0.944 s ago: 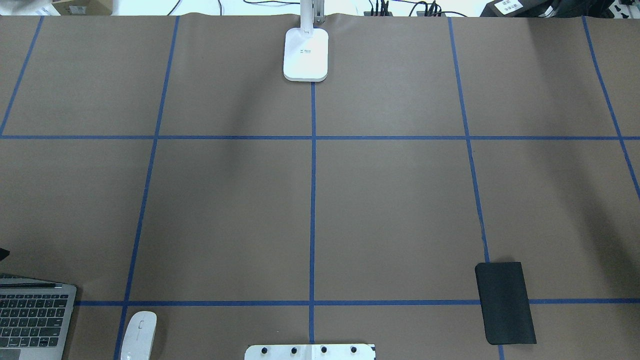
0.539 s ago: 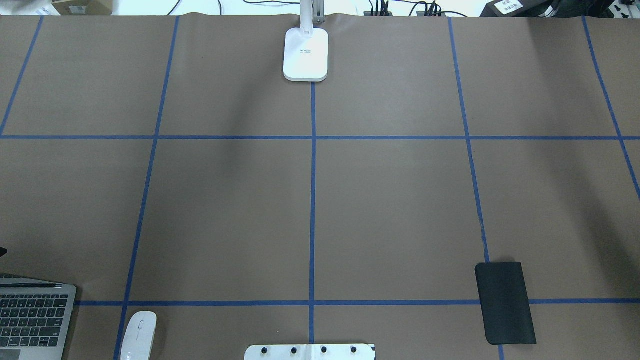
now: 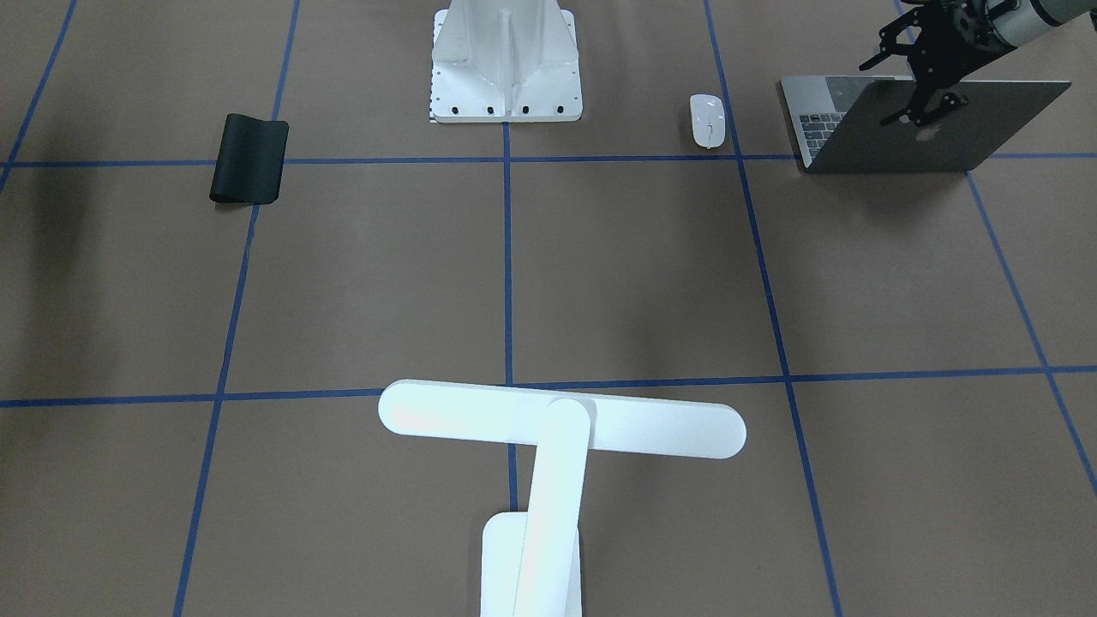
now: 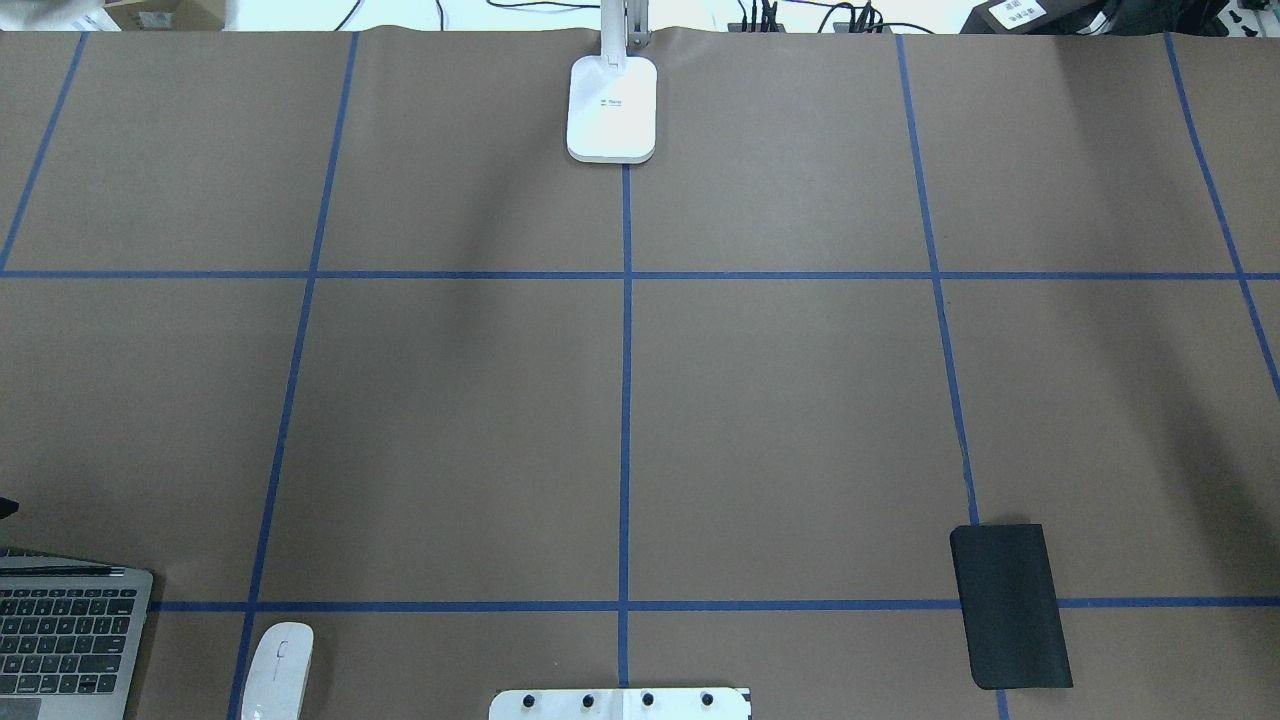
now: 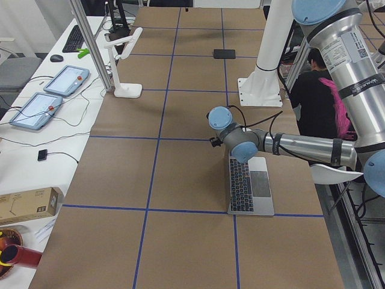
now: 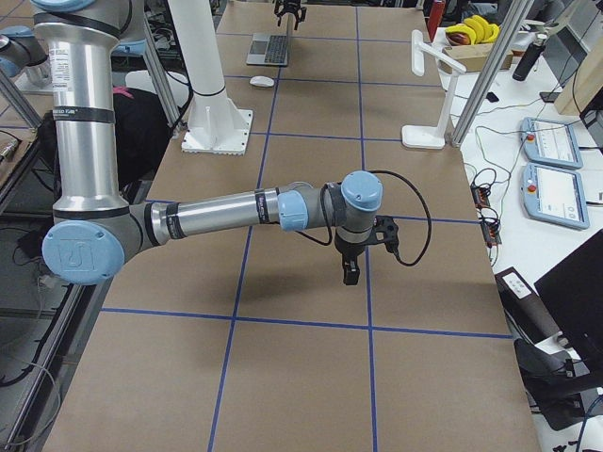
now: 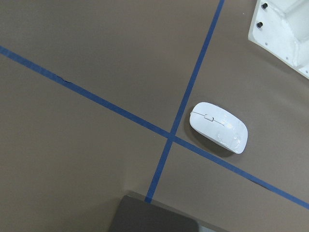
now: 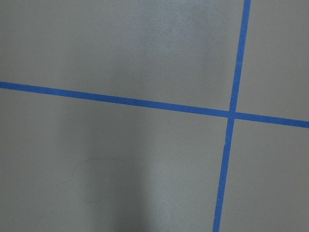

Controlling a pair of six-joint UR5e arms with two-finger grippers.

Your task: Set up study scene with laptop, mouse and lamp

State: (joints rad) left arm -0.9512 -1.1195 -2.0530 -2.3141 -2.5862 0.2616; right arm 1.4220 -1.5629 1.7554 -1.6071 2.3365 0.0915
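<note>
Open laptop (image 3: 934,128) sits lengthwise across the worktop (image 3: 651,274), lid's back facing away from the robot. Left end effector (image 3: 891,86) is spread at the lid's top edge. The right end effector (image 6: 350,273) is open and empty.

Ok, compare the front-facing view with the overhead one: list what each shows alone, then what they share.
Only front-facing: the left gripper, jaws spread at the top edge of the laptop lid, the lid's logo, and the bar head of the lamp. Only overhead: the lamp's base almost whole, and cables beyond the far edge of the table. Both: laptop, lamp, the mouse, the black mouse pad and the white pedestal.
</note>
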